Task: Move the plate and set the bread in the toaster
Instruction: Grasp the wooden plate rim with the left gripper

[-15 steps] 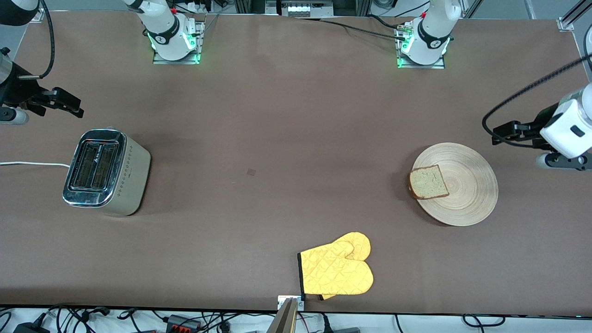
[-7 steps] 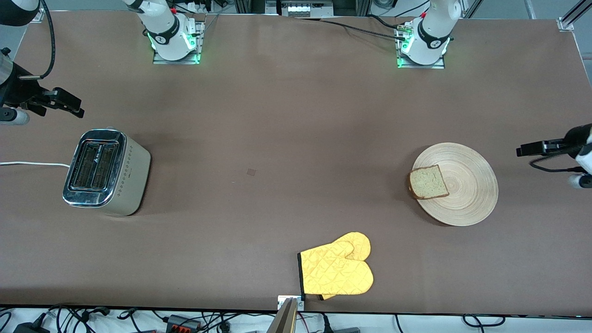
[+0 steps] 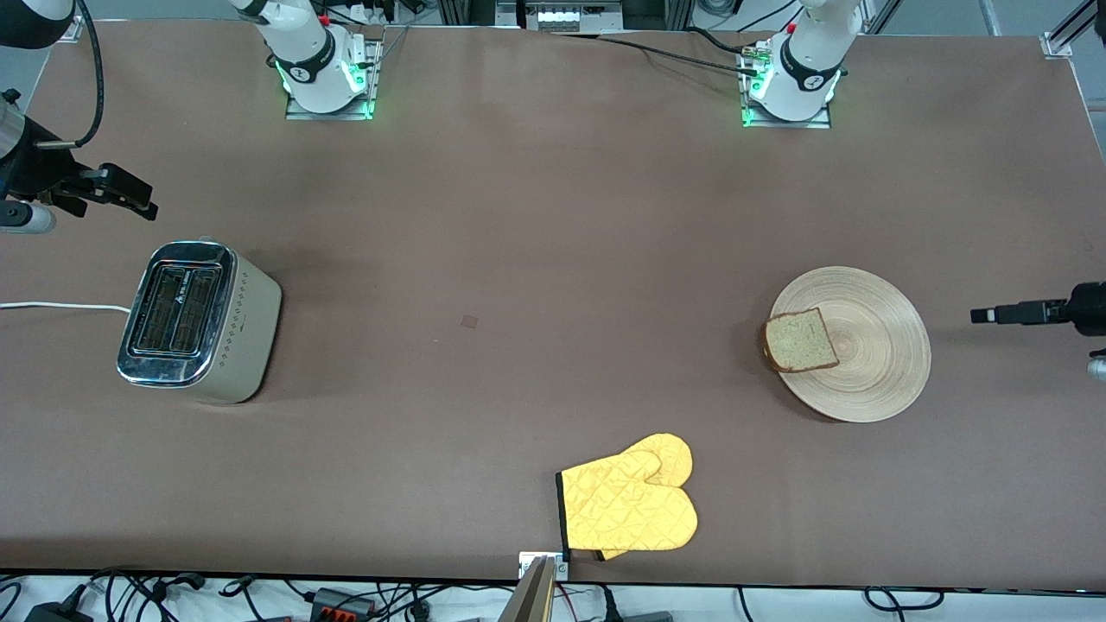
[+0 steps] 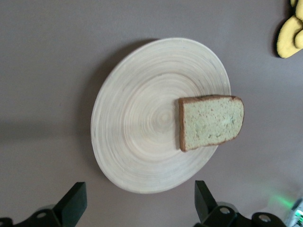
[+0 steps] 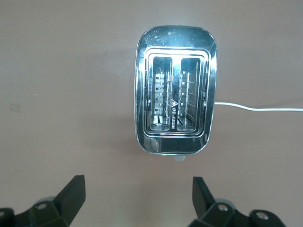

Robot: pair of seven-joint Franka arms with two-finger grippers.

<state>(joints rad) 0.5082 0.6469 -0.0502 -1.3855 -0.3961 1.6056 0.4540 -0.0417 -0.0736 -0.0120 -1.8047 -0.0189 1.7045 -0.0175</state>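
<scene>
Your left gripper (image 3: pixel 981 315) is cut off at the frame edge beside the plate (image 3: pixel 873 380), fingers spread wide, empty. The bread (image 3: pixel 800 340) lies on the plate's rim. Your right gripper (image 3: pixel 138 200) waits near the toaster (image 3: pixel 199 321), wide open, empty. A yellow mitt (image 3: pixel 629 505) lies on the tabletop (image 3: pixel 518 216), nearer the camera.

A yellow oven mitt (image 3: pixel 628 507) lies flat on the brown table (image 3: pixel 536 242), at the table's edge nearest the front camera. A small dark mark (image 3: pixel 469 321) sits on the table farther from that camera than the mitt.
</scene>
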